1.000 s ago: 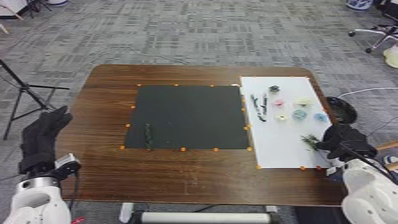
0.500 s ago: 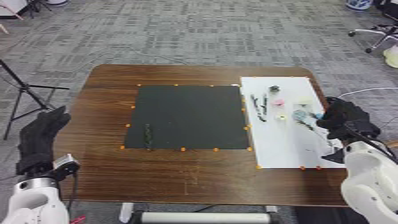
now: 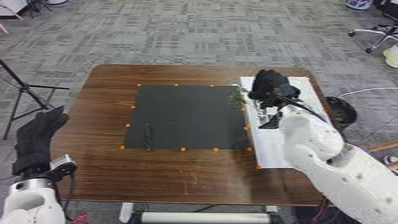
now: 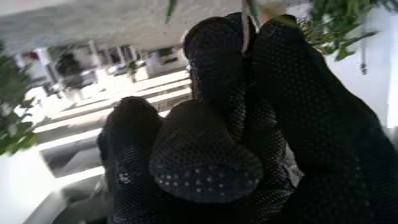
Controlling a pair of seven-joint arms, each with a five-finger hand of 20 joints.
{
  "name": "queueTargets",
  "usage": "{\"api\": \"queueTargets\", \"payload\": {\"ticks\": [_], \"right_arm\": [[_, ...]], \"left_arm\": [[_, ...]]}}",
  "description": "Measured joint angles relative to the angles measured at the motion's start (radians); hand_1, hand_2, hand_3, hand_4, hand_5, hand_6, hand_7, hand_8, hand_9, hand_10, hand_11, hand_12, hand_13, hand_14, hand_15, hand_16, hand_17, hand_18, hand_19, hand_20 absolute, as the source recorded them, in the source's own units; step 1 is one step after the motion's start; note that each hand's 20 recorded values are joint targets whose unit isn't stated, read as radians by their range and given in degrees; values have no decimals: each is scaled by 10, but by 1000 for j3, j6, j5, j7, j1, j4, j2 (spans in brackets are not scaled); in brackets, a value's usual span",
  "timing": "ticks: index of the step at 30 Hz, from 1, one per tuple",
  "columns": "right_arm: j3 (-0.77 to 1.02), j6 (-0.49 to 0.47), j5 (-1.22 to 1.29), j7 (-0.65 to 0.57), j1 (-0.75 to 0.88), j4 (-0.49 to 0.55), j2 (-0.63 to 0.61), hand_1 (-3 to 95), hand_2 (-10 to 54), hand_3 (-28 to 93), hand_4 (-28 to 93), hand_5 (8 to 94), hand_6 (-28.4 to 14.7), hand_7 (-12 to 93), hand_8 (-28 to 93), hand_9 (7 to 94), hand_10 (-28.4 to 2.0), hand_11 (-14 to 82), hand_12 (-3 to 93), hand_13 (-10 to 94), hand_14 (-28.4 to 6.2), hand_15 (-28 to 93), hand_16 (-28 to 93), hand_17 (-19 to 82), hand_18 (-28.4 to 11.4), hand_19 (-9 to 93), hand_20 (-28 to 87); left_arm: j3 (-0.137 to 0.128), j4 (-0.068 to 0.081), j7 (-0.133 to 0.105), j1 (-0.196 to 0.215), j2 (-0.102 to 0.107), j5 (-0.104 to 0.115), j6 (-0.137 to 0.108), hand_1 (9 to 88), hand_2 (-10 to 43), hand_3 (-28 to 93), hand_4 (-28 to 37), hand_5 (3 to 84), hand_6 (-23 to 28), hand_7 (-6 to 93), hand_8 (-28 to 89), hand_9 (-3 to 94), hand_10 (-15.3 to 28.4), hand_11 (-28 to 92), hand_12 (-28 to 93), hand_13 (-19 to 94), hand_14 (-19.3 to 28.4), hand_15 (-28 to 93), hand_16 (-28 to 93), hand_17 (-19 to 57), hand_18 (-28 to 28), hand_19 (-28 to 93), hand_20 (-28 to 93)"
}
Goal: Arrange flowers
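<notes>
Over the far part of the white sheet (image 3: 275, 157), on the robot's right, the right hand (image 3: 272, 90) has its fingers closed round a green sprig (image 3: 237, 98). Its leaves extend to the hand's left, above the far right corner of the black mat (image 3: 187, 115). Seen from the wrist, a thin stem passes between the fingertips, with blurred foliage to either side of them. The right arm (image 3: 333, 165) crosses above the sheet.

Near the mat's near left corner, another green sprig (image 3: 148, 136) lies flat, lengthwise. Orange marks (image 3: 184, 149) dot the edges of mat and sheet, both on the brown tabletop (image 3: 178, 175).

Two containers stand off the tabletop. A black bin (image 3: 354, 111) is just beside its right edge, open at the top; its interior is dark, and I cannot tell what is inside. Well apart, on the grey floor (image 3: 213, 35), is a blue-and-white pot (image 3: 359, 4), its contents too small to tell.

By the tabletop's left edge, the left hand (image 3: 41, 137) has its fingers extended, released. A black tripod (image 3: 27, 89) stands farther left.
</notes>
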State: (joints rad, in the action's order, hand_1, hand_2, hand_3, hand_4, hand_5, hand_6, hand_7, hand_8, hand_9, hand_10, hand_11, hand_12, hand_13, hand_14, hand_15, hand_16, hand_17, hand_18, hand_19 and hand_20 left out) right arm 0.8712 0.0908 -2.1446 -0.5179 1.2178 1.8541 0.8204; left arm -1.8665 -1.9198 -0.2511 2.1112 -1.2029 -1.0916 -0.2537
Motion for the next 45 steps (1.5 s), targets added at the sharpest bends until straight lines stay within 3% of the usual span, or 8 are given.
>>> {"api": "queueTargets", "payload": {"ticks": [5, 11, 17, 27, 38, 45], "right_arm": [[-156, -85, 15, -6, -175, -167, 162, 572, -95, 562, -87, 820, -32, 238, 179, 935, -111, 330, 276, 937, -6, 622, 294, 681, -133, 932, 603], [-193, -204, 167, -70, -257, -186, 296, 576, -95, 548, -75, 828, -35, 230, 172, 937, -120, 319, 254, 937, -10, 621, 293, 681, -134, 932, 603], [-193, -232, 258, -165, -267, -240, 392, 582, -95, 540, -82, 834, -41, 215, 163, 937, -126, 290, 219, 937, -12, 618, 287, 684, -132, 932, 596], [-146, -232, 485, -347, -235, -327, 478, 600, -76, 516, -97, 829, -51, 180, 161, 937, -135, 239, 170, 937, -25, 581, 251, 698, -104, 932, 486], [-157, -172, 595, -369, -209, -318, 481, 598, -44, 491, -81, 818, -51, 166, 154, 937, -133, 196, 164, 937, -30, 556, 242, 702, -94, 931, 410], [-174, -107, 654, -373, -211, -313, 485, 536, -65, 516, -36, 809, -58, 145, 140, 934, -126, 178, 171, 937, -32, 555, 240, 703, -93, 932, 393]], "left_arm": [[9, 1, 2, -9, 11, -2, 1, 186, 82, 671, -283, 526, 34, 137, -67, 503, 150, 221, 135, 375, 167, 184, 7, 69, 111, 86, 173], [11, 0, 2, -13, 17, -2, 1, 187, 82, 670, -283, 527, 34, 136, -68, 503, 150, 220, 135, 376, 168, 186, 8, 69, 111, 86, 173], [11, -4, 6, -10, 19, -2, 0, 185, 82, 669, -283, 527, 34, 135, -67, 501, 150, 219, 135, 375, 167, 186, 7, 69, 111, 85, 172], [10, -11, 15, -7, 25, -2, 1, 185, 81, 671, -283, 526, 34, 134, -67, 498, 150, 218, 135, 373, 168, 185, 8, 68, 112, 86, 173], [10, -14, 18, -4, 27, -3, 1, 187, 80, 670, -283, 526, 34, 134, -66, 495, 150, 217, 136, 373, 168, 184, 8, 68, 112, 86, 172], [12, -14, 23, -8, 29, -6, 4, 186, 79, 671, -283, 523, 35, 133, -66, 494, 150, 216, 136, 373, 168, 184, 8, 68, 112, 87, 172]]}}
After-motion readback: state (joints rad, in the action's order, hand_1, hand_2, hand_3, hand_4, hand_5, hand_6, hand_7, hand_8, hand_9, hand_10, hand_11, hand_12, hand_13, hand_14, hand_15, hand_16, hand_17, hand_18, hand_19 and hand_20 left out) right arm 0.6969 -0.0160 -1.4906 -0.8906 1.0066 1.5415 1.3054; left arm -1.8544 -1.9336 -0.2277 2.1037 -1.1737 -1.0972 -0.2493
